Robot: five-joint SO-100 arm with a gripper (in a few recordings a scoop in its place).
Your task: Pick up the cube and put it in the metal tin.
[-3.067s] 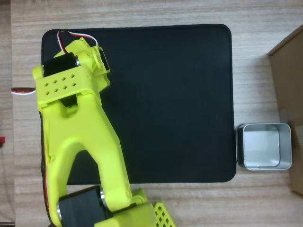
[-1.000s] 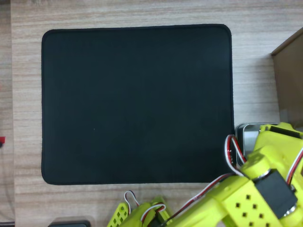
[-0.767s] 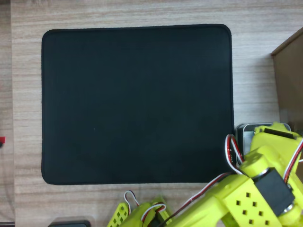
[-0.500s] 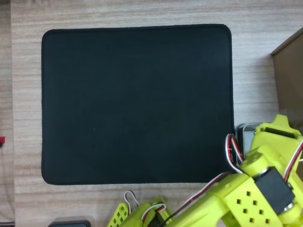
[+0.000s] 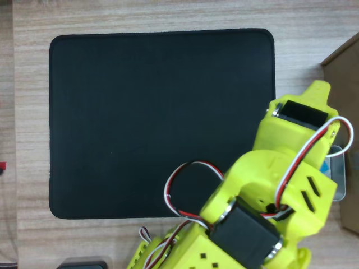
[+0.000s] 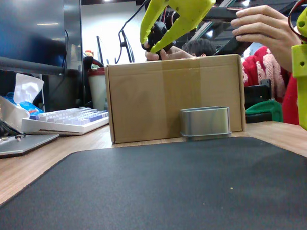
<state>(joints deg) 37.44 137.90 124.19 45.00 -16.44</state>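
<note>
One gripper (image 6: 163, 41) raised well above tin (image 6: 205, 122) | jaws parted, nothing seen held | cube partly seen in tin.

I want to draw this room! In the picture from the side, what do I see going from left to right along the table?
White tissue → keyboard → brown cardboard box → metal tin, standing in front of the box's right part → the yellow arm's edge at far right.
</note>
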